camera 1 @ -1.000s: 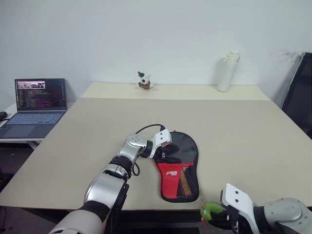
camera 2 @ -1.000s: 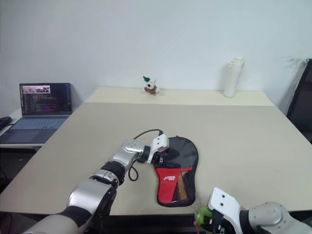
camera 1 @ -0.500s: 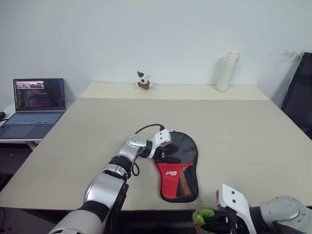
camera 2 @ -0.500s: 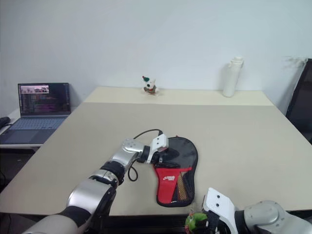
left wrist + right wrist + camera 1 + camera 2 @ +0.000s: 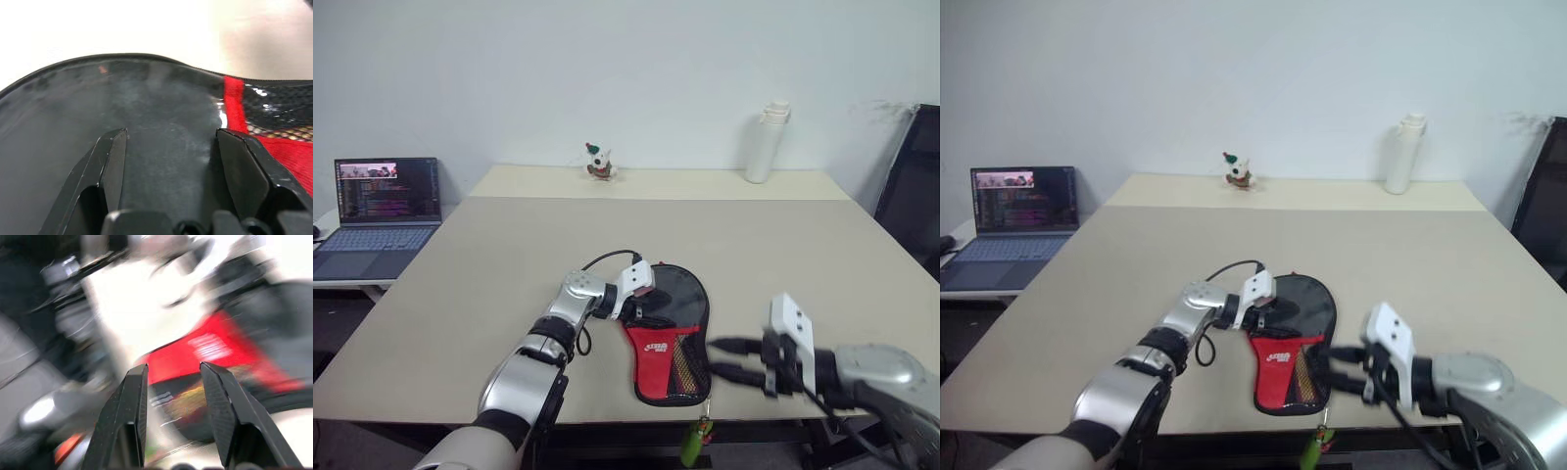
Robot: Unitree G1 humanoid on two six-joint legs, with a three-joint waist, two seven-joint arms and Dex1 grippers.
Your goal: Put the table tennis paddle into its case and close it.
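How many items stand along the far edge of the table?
2: a small toy figure toward the far left, and a white bottle toward the far right. Nothing seems hidden behind them.

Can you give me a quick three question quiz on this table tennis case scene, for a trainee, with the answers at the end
1. True or false: the right gripper holds the green ball.
2. Where does the left gripper rest: A) on the case's black upper part, B) on the laptop, C) on the white bottle?
3. Where is the green ball relative to the table's front edge?

Key
1. False: its fingers are apart and empty, beside the case's lower right edge.
2. A
3. It hangs on its cord below the front edge, under the case's lower end.
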